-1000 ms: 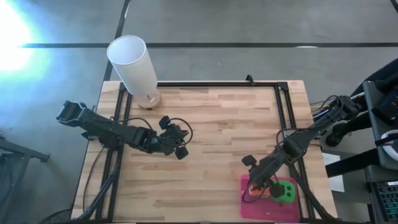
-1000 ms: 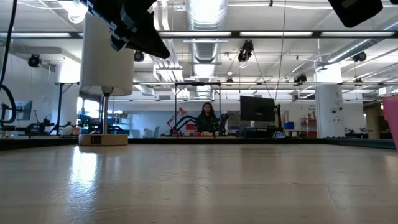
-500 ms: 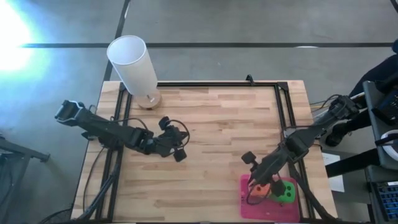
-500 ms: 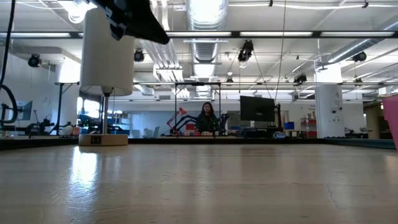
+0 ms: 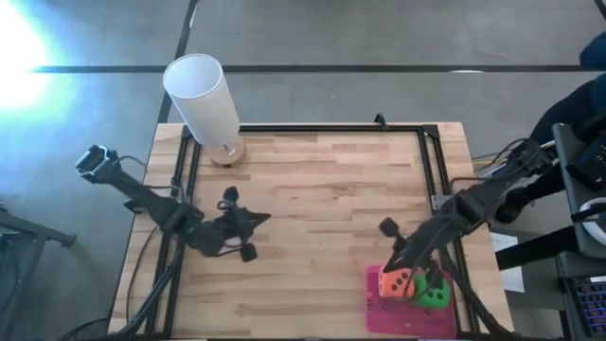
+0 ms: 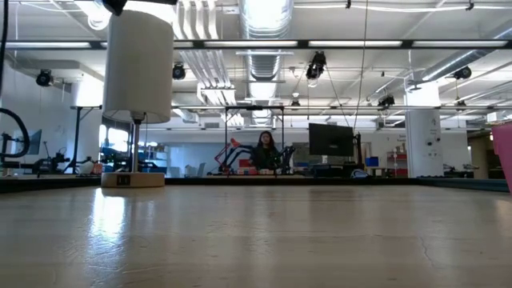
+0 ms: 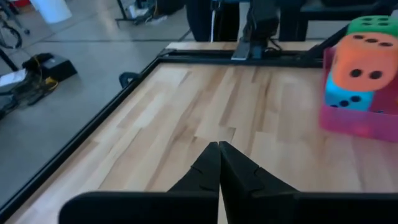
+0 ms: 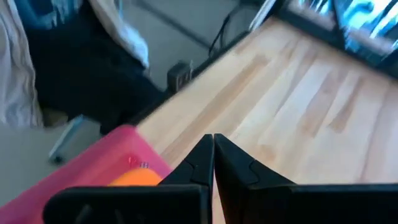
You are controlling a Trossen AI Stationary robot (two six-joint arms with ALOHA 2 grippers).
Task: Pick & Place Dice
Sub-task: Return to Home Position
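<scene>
**A:** Wood counter [image 5: 331, 180]. High view puts the pink bin [image 5: 379, 317] at its bottom-right corner, with the orange die [image 5: 395, 282] on top and a green die [image 5: 437, 296] beside it.
**B:** Teal one?
**A:** Only the left wrist view shows it: the teal die [image 7: 348, 99] sits under the orange. Low view catches no die, just a dark bit of the left arm at its top edge and a pink sliver at its right edge.
**B:** End effectors?
**A:** Left end effector [image 7: 219, 145] has its fingers together, over bare wood on the left, well apart from the bin. Right end effector [image 8: 213, 138] has its fingers together too, empty, by the bin's edge near the orange die.
**B:** Around?
**A:** White cylinder [image 5: 203, 95] on a wooden base at the top-left corner, and black rails [image 5: 331, 128] along the edges. Room behind has a person [image 6: 266, 150] seated near a monitor [image 6: 330, 139].
</scene>
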